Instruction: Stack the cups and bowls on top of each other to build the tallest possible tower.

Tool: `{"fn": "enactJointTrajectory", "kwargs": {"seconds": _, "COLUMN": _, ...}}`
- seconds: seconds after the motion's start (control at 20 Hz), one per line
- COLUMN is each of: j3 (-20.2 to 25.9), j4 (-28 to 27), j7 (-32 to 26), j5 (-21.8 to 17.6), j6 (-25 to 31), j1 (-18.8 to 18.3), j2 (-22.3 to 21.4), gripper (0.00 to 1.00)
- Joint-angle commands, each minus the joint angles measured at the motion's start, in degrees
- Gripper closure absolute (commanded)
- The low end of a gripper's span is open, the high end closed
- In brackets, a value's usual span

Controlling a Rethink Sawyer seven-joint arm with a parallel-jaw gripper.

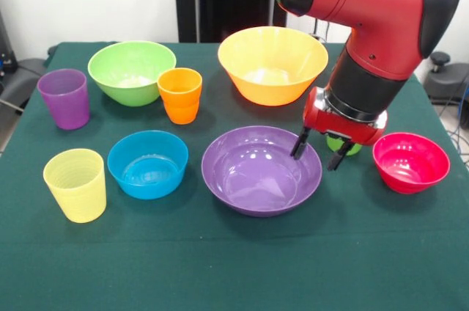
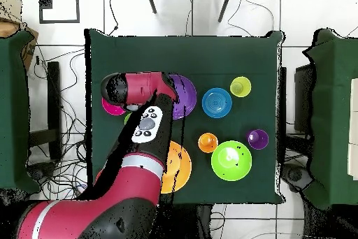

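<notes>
On the dark green table [image 1: 234,274] nothing is stacked yet; every piece stands alone and mouth up. At the far left is the small tapered purple plastic cup [image 1: 64,98], and nearer, the pale yellow ribbed plastic cup [image 1: 75,184]. To their right come the light green round plastic bowl [image 1: 132,71] at the far side and the smaller blue glossy bowl [image 1: 148,163] nearer. The orange tapered plastic cup [image 1: 180,94] stands just beside the green bowl's right flank. Right of centre, the large orange-yellow plastic bowl [image 1: 272,64] sits far, and the wide purple glossy bowl [image 1: 261,169] sits near.

The black-fingered gripper [image 1: 319,148] of the red and black arm [image 1: 374,25] hangs over the purple bowl's right rim, jaws apart and empty, one finger inside the rim and one outside. A scrap of green behind it is probably the green cup [image 1: 343,147], though it is mostly hidden. The pink-red bowl [image 1: 410,162] is furthest right.

The purple bowl looks light, stiff and slippery; its thin rim wall is the sensible place to pinch, squarely, since a glossy curve may slide or tilt.
</notes>
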Motion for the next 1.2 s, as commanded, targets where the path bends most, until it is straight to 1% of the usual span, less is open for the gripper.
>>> {"fn": "enactJointTrajectory", "kwargs": {"seconds": 0.05, "j3": 6.47, "j4": 3.41, "j7": 4.94, "j5": 0.0, "j6": -1.42, "j1": -0.88, "j2": 0.4, "gripper": 0.0}}
{"fn": "enactJointTrajectory", "kwargs": {"seconds": 0.5, "j3": 6.34, "j4": 2.88, "j7": 5.24, "j5": 0.03, "j6": -1.59, "j1": -0.99, "j2": 0.77, "gripper": 0.0}}
{"fn": "enactJointTrajectory", "kwargs": {"seconds": 0.75, "j3": 6.1, "j4": 1.72, "j7": 5.46, "j5": -0.08, "j6": -1.85, "j1": -1.15, "j2": 1.96, "gripper": 0.0}}
{"fn": "enactJointTrajectory", "kwargs": {"seconds": 0.9, "j3": 6.05, "j4": 2.85, "j7": 5.44, "j5": -0.29, "j6": -2.41, "j1": -0.94, "j2": 1.51, "gripper": 0.0}}
{"fn": "enactJointTrajectory", "kwargs": {"seconds": 1.2, "j3": 5.72, "j4": 2.13, "j7": 5.51, "j5": -0.68, "j6": -2.37, "j1": -0.81, "j2": 2.95, "gripper": 0.0}}
